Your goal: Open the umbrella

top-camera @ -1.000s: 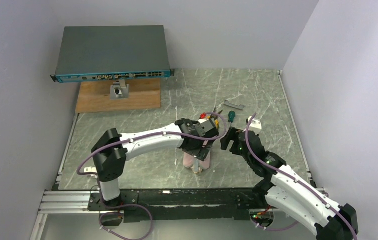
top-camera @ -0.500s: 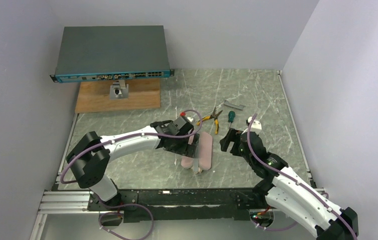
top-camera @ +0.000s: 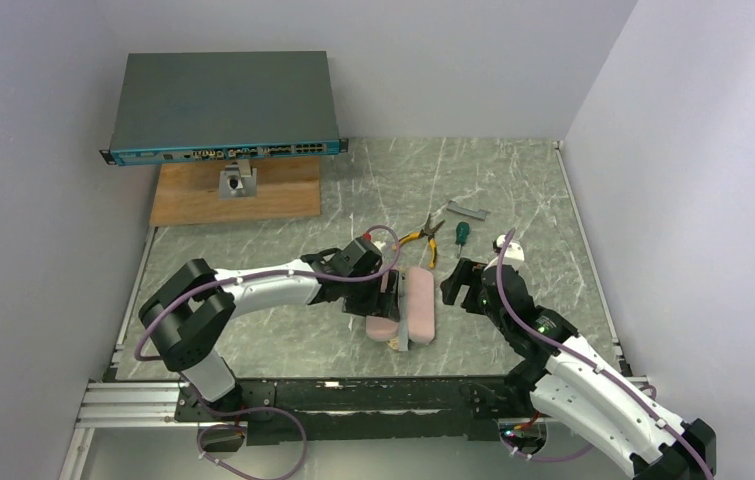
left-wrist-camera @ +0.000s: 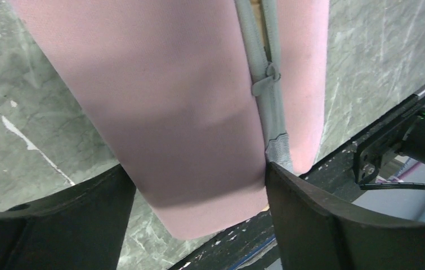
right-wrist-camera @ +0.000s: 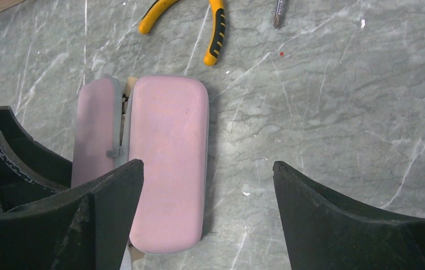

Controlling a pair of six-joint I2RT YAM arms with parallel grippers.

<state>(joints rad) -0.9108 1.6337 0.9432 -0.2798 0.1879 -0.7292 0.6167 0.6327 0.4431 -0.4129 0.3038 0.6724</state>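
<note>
A pale pink zip case lies open on the table in two halves side by side. The umbrella is almost wholly hidden inside it; only a tan sliver shows in the gap between the halves. My left gripper straddles the left half, and both fingers touch its sides beside the grey zipper. My right gripper hovers open just right of the case, with nothing between its fingers.
Yellow-handled pliers, a green screwdriver and a small metal piece lie behind the case. A network switch stands on a wooden board at the back left. The arms' rail runs along the near edge.
My left gripper came down around the left half of the case and narrowed. The case now lies spread in two halves. The right arm barely moved.
</note>
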